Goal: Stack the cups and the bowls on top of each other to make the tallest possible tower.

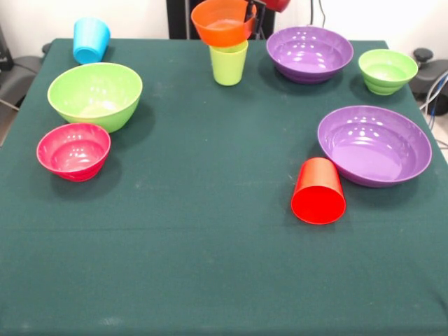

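Observation:
An orange bowl sits slightly tilted on top of an upright lime green cup at the far middle of the table; this pair is the only stack in view. My gripper comes down at the top edge and is shut on the bowl's right rim. A sky blue cup lies on its side at the far left. Near the middle right, a red cup lies on its side with its mouth toward the camera.
A large lime green bowl and a pink bowl stand at the left. A purple bowl, a small green bowl and a wider purple bowl stand at the right, the last one touching the red cup.

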Tool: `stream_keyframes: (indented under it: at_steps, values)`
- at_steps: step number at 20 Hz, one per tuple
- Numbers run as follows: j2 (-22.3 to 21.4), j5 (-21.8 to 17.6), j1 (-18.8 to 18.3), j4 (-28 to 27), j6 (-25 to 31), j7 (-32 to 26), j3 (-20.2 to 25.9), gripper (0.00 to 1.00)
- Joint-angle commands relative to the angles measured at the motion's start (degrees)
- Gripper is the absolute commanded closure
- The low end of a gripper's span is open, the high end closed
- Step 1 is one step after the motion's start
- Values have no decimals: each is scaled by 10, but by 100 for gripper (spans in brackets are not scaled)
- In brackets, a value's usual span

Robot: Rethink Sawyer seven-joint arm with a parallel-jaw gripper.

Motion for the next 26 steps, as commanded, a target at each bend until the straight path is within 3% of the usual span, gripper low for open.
stream_keyframes:
  at_steps: [1, 26]
  values:
    - [11, 4, 11, 30, -19, 79, 40, 100]
    - [60, 3, 16, 11, -77, 87, 33, 100]
